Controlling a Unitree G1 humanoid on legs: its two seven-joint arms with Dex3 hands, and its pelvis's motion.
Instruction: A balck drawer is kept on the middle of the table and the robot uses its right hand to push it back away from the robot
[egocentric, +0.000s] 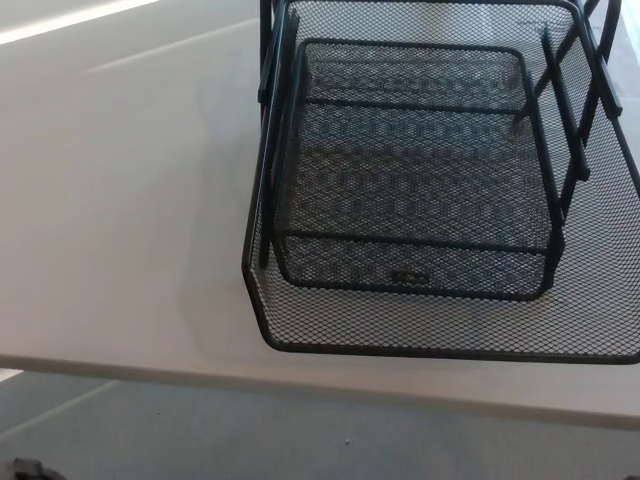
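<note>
A black wire-mesh drawer unit (440, 180) stands on the white table (120, 200), right of centre in the head view. Its tiers are stacked, and the lowest tray reaches out toward the table's near edge, with its front rim (440, 350) close to that edge. The unit's right side runs past the picture's right border. The tip of my left hand just shows in the view.
The table's near edge (250, 378) crosses the bottom of the picture, with grey floor (200, 430) below it. The dark tip of my left hand shows at the bottom left corner. Bare white tabletop lies to the left of the drawer.
</note>
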